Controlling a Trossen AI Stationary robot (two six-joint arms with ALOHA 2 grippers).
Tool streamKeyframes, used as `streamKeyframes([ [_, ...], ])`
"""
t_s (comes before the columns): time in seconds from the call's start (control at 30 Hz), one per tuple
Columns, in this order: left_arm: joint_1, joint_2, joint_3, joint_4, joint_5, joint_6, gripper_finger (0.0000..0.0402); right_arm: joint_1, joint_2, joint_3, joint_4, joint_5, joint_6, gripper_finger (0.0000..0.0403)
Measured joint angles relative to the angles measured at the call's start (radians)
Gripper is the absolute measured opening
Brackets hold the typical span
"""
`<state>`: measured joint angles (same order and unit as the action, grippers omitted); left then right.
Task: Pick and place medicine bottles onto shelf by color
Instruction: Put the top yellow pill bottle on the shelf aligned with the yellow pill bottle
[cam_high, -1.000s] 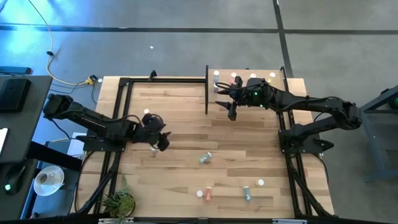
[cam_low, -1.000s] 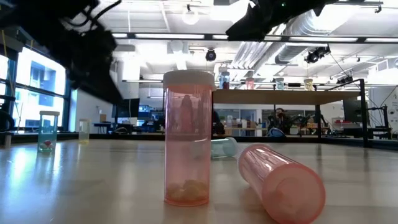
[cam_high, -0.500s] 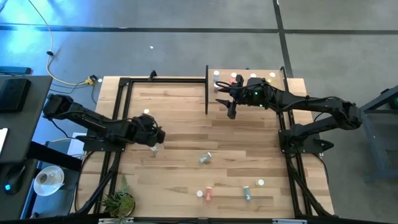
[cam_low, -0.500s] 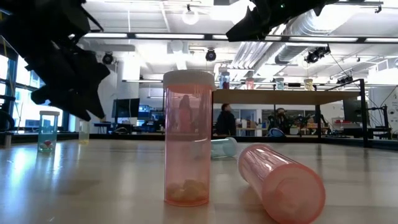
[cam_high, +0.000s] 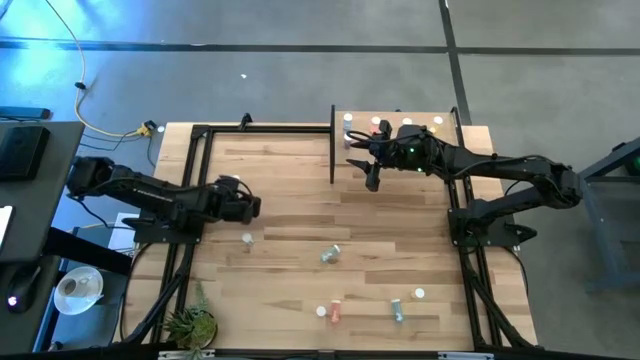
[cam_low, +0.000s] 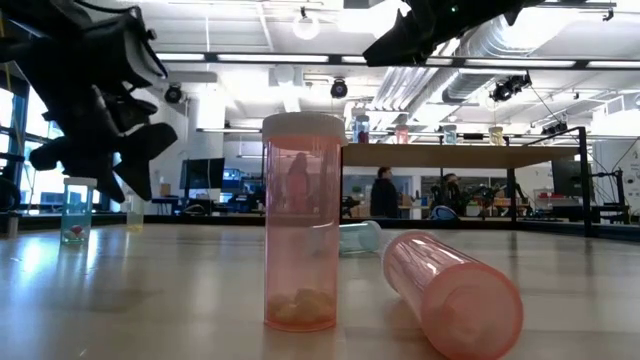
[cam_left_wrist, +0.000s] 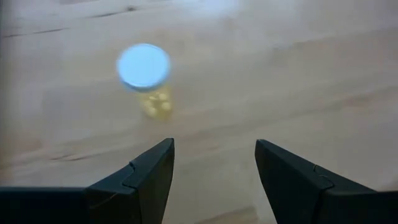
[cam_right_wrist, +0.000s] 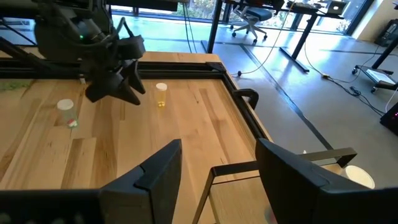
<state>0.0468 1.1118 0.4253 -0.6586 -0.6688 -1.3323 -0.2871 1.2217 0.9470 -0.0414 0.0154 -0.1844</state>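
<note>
My left gripper (cam_high: 251, 208) (cam_left_wrist: 214, 155) hangs open over the table's left part, tilted down. A small yellow bottle (cam_left_wrist: 147, 74) (cam_right_wrist: 161, 93) with a white cap stands upright on the wood just beyond its fingertips, untouched. A green-tinted bottle (cam_high: 247, 238) (cam_low: 77, 210) stands a little nearer the table's near edge. My right gripper (cam_high: 372, 178) (cam_right_wrist: 217, 168) waits open in the air, in front of the shelf (cam_high: 345, 133). On the shelf stand several bottles (cam_high: 378, 122).
Near the front edge stand a pink bottle (cam_low: 300, 220) and a white-capped one (cam_high: 419, 294). A second pink bottle (cam_low: 455, 290), a blue-grey one (cam_high: 330, 254) and a teal one (cam_high: 397, 310) lie on their sides. Black frame posts (cam_high: 332, 145) edge the shelf and table.
My left gripper has drawn away from the green-tinted bottle toward the table's far edge and sunk a little. Its wrist has rolled, and it now faces the yellow bottle. It has stayed open.
</note>
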Motion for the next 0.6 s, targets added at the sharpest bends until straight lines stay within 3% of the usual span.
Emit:
streamKeyframes([
  [0.27,0.101,0.014,0.0,-0.011,0.007,0.015,0.0213,0.0,0.0,0.0,0.0,0.0,-0.007,0.0197],
  [0.6,0.197,0.179,0.0,0.056,-0.017,0.066,0.0213,0.0,0.0,0.0,0.0,0.0,-0.008,0.0197],
])
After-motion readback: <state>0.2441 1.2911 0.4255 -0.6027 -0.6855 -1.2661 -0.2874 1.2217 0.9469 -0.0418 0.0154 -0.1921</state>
